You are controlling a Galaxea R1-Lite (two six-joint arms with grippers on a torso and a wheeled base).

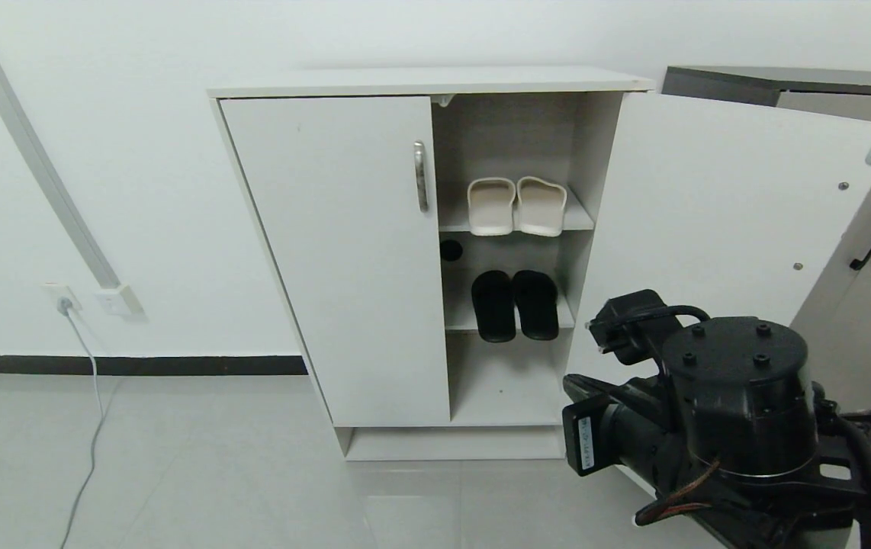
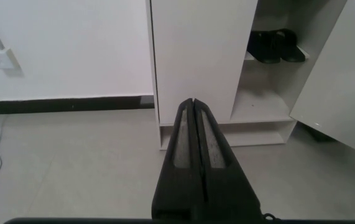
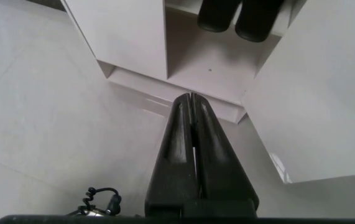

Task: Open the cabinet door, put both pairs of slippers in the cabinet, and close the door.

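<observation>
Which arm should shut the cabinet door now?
Right. The white slippers and black slippers are already shelved. The right tool is next to the open door; the left tool faces the closed door.

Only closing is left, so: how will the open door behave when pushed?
The open door is a flat panel standing wide, so it should swing as one stiff piece, likely lightly. Its smooth face may let the shut right gripper slide.
</observation>
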